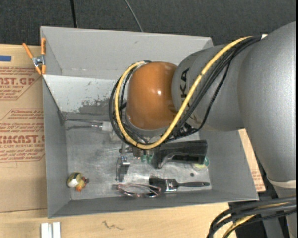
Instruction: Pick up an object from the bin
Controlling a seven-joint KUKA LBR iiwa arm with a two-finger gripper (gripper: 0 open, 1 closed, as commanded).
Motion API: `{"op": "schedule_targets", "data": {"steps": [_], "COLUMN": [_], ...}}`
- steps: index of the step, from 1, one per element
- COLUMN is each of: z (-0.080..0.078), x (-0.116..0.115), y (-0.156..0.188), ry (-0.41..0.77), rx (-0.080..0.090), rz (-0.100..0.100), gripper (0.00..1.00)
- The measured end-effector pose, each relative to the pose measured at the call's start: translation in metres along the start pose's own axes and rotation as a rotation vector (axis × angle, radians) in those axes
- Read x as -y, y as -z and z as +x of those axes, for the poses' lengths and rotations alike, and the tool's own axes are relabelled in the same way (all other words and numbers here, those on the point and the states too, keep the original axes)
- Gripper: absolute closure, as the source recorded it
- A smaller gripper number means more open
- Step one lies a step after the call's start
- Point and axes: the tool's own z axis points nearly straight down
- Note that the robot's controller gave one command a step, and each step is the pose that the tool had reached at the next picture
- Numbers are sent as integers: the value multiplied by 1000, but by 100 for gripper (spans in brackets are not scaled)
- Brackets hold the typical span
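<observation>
We see the arm come in over the grey metal bin [57, 148], its rounded orange cover [149, 100] hanging above the middle of the floor with yellow and black cables [120, 90] looped round it. Everything else we place from that cover. Just below its lower left edge a slim grey metal piece pokes down toward the bin floor; we take this for the jaws, but we cannot tell whether they are open or closed, and we see nothing between them. Straight below the cover, near the bin's front wall, lies a pair of eyeglasses [136, 190] with a thin reddish-brown frame. It is the thing nearest the jaws and lies just under them in the picture, with a small gap between. Just beside the eyeglasses, below and to the right of the cover, lies a black brush-like tool [181, 185] with a thin handle pointing right. Between that tool and the cover sits a black oblong block [181, 151], with a bit of green [202, 162] at its right end. Far below and to the left of the cover, well apart from the rest, sits a small yellow, white and red toy [75, 181]. Left of the cover's lower edge, a clear, pale object [102, 126] lies by the back wall; what it is we cannot make out.
</observation>
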Motion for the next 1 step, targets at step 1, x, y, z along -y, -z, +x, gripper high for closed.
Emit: {"op": "schedule_targets", "data": {"steps": [1], "z": [0], "x": [0], "y": [0], "ry": [0], "rx": [0], "rz": [0], "gripper": [0]}}
